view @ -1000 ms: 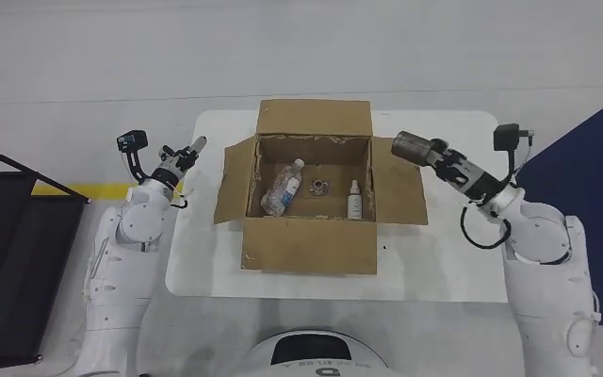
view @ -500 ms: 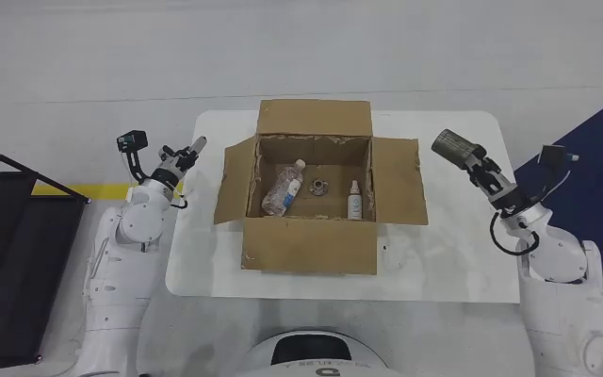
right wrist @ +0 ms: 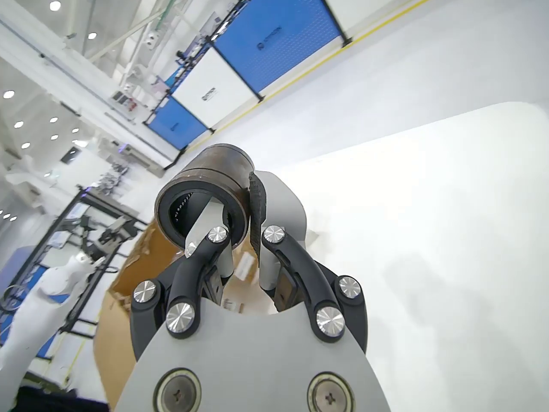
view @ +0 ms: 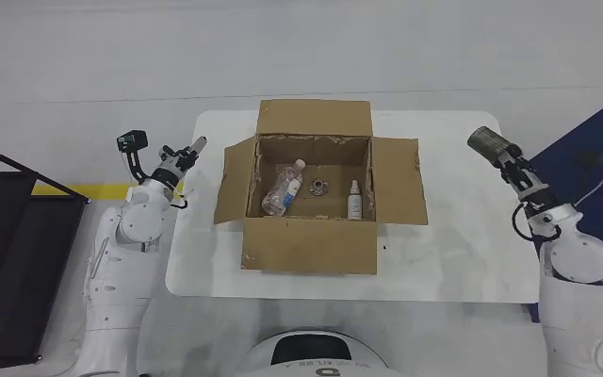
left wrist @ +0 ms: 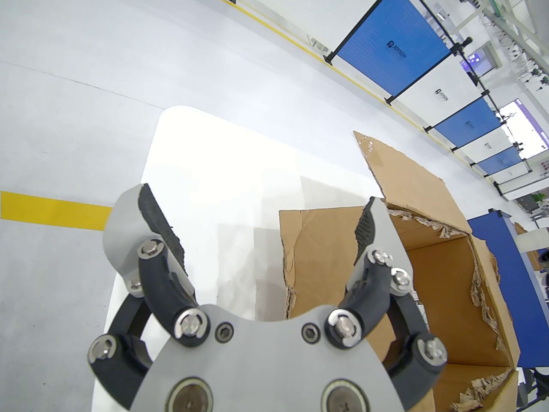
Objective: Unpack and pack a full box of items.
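Clamps a dark metal sleeve [right wrist: 206, 173] in the right gripper [right wrist: 235, 205], far right of top view; holds left gripper [left wrist: 259, 207] wide open, empty, left of box [view: 311, 247].

Box [view: 314, 245]: centre of counter [view: 443, 254].
Bottle [view: 282, 188]: in box, left.
Ring part [view: 319, 185]: in box, middle.
Spray bottle [view: 354, 200]: in box, right.
Left pincer [view: 196, 145]: beside counter's left edge.
Sleeve [view: 487, 143]: in right pincer [view: 501, 155], over counter's far right corner.
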You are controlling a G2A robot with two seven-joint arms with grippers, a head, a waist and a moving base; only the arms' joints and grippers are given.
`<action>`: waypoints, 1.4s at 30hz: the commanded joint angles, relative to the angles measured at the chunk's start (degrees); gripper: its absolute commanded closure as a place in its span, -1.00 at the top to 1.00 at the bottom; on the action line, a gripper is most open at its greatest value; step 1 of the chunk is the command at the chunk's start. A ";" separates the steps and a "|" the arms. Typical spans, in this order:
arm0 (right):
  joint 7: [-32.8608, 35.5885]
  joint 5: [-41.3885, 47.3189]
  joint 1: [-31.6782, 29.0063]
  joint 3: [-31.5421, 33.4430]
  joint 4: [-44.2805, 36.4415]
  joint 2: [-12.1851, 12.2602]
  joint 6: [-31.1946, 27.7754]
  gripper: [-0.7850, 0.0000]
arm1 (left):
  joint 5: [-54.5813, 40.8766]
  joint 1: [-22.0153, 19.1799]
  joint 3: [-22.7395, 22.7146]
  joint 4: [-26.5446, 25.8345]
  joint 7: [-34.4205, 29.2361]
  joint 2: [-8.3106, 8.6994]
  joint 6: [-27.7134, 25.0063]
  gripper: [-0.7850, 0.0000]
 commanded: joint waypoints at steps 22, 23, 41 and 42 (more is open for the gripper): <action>13.07 -32.81 8.88 -3.33 11.52 2.59 16.36 -1.00 | 0.00 0.00 0.00 0.00 0.00 0.00 0.00 1.00; 13.44 -33.52 8.92 -3.36 11.46 2.69 16.42 -1.00 | 0.00 0.00 0.00 0.00 0.00 0.00 0.00 1.00; 16.77 -42.21 1.45 -5.66 0.91 3.96 6.59 -1.00 | 0.00 0.00 0.00 0.00 0.00 0.00 0.00 1.00; 16.38 -42.85 0.98 -6.10 0.27 3.95 6.41 -1.00 | 0.00 0.00 0.00 0.00 0.00 0.00 0.00 1.00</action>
